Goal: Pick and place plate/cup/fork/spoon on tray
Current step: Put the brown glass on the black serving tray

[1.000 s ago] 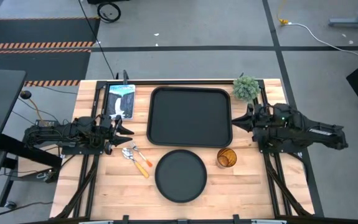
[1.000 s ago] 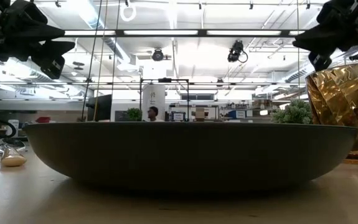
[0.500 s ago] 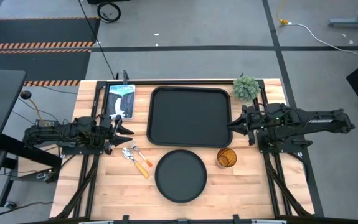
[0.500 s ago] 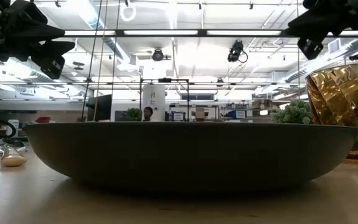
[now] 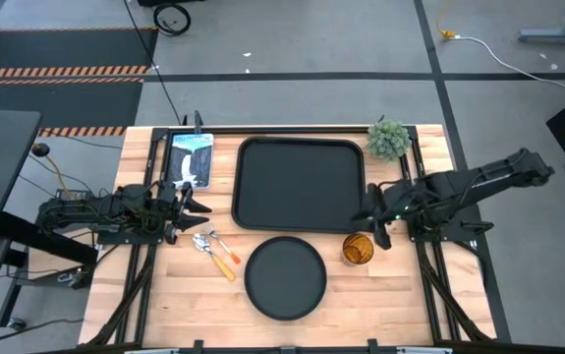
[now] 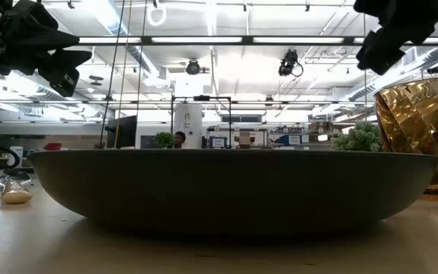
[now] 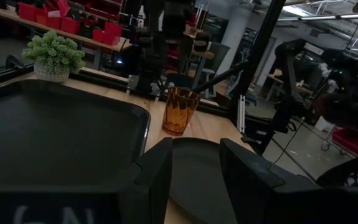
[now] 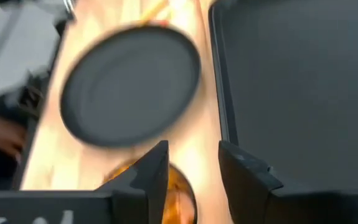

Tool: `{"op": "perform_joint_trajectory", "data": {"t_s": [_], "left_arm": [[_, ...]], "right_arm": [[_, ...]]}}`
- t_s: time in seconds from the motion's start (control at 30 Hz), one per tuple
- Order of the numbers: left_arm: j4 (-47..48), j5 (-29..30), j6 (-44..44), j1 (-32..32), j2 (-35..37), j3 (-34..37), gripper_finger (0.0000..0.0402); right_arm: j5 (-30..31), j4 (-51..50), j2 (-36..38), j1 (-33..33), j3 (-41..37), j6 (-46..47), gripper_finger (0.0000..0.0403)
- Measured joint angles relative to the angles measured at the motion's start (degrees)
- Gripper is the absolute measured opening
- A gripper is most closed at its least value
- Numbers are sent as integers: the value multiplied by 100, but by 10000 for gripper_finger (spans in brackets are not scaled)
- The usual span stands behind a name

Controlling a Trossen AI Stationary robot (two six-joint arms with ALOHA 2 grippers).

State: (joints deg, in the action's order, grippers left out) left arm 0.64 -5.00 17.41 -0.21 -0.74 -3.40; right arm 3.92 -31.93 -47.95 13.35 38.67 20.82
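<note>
The black tray [image 5: 300, 184] lies at the table's far middle. The round black plate [image 5: 285, 277] lies on the table in front of it. The amber cup [image 5: 357, 250] stands upright to the right of the plate. The orange-handled fork and spoon [image 5: 217, 254] lie side by side on the table, left of the plate. My right gripper [image 5: 370, 218] is open and empty, above and just behind the cup; the cup's rim [image 8: 166, 185] shows below its fingers. My left gripper [image 5: 206, 205] is open and empty at the tray's left edge, behind the fork and spoon.
A small green potted plant [image 5: 388, 140] stands at the tray's far right corner. A blue-and-white packet [image 5: 192, 157] lies at the far left. The low view looks across the plate [image 6: 234, 190] with the cup [image 6: 424, 137] at its right.
My right gripper has gone from beside the tray's right edge toward the table's near edge and down toward the cup, tipping its fingers downward as the arm stretches out. It has opened.
</note>
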Motion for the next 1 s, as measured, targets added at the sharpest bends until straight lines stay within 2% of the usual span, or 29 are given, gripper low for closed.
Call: {"op": "perform_joint_trajectory", "data": {"t_s": [0.23,0.37,0.6,0.87,1.0], "left_arm": [[0,0,-1,0,0,0,142],[0,1,-1,-1,-2,0,142],[2,1,-1,0,-1,0,142],[2,1,-2,-2,-1,0,142],[2,1,-1,-1,0,0,142]], "right_arm": [[71,-1120,-922,340,616,-62,155],[324,-1601,-1426,555,934,-203,155],[648,-1831,-2165,730,1238,-514,155],[652,-1894,-2648,727,1251,-593,155],[651,-1958,-2812,727,1253,-580,142]]}}
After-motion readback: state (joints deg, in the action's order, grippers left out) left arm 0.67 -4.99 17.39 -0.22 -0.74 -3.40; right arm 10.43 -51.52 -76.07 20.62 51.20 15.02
